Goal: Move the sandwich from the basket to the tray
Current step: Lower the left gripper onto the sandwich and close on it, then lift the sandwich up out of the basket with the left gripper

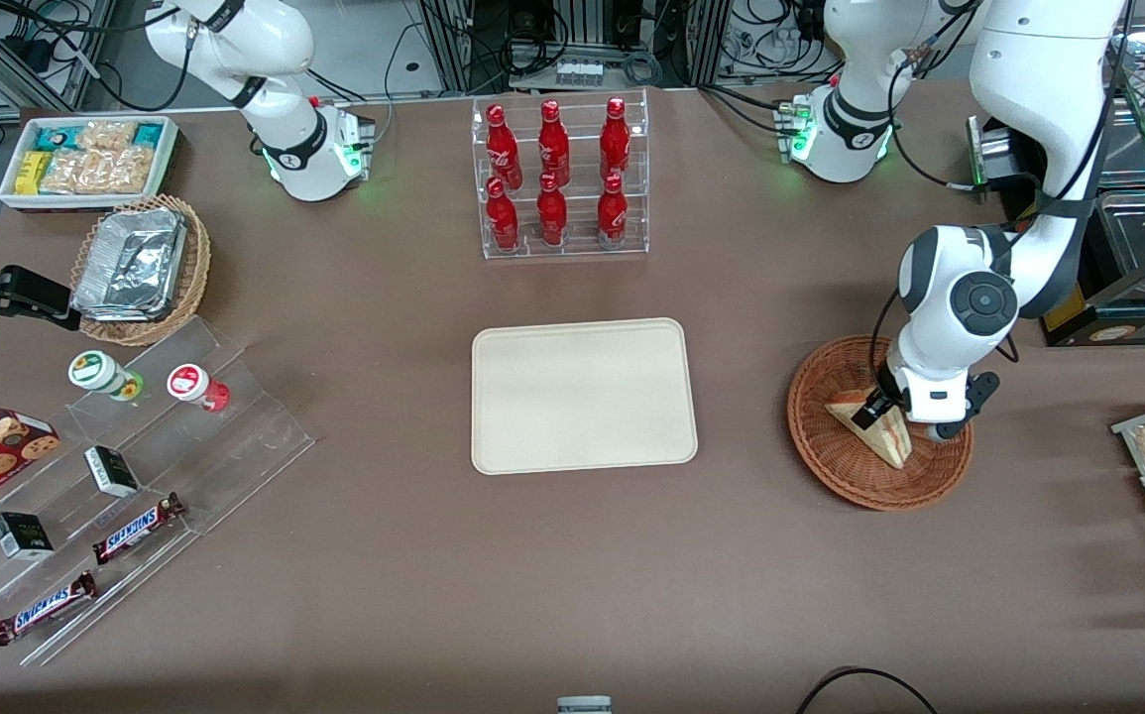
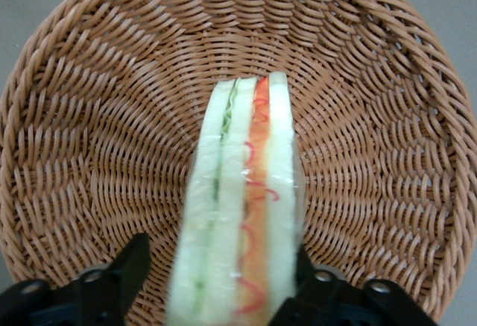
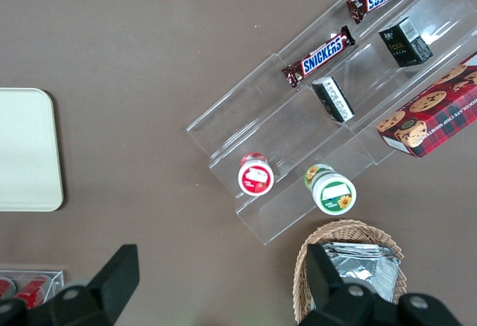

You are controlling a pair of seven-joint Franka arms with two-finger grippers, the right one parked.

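Wrist view: claw (image 2: 223,281) straddles sandwich (image 2: 238,214) | front: wedge inside basket (image 1: 820,451)

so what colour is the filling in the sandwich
Red-orange and green layers between pale bread on the sandwich, clearest in the left wrist view, where the tool straddles it.

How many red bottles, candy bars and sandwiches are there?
Red bottles: 6, in the clear rack
Snickers bars: 2
Sandwich: 1, in the basket, with the gripper around it
Total: 9
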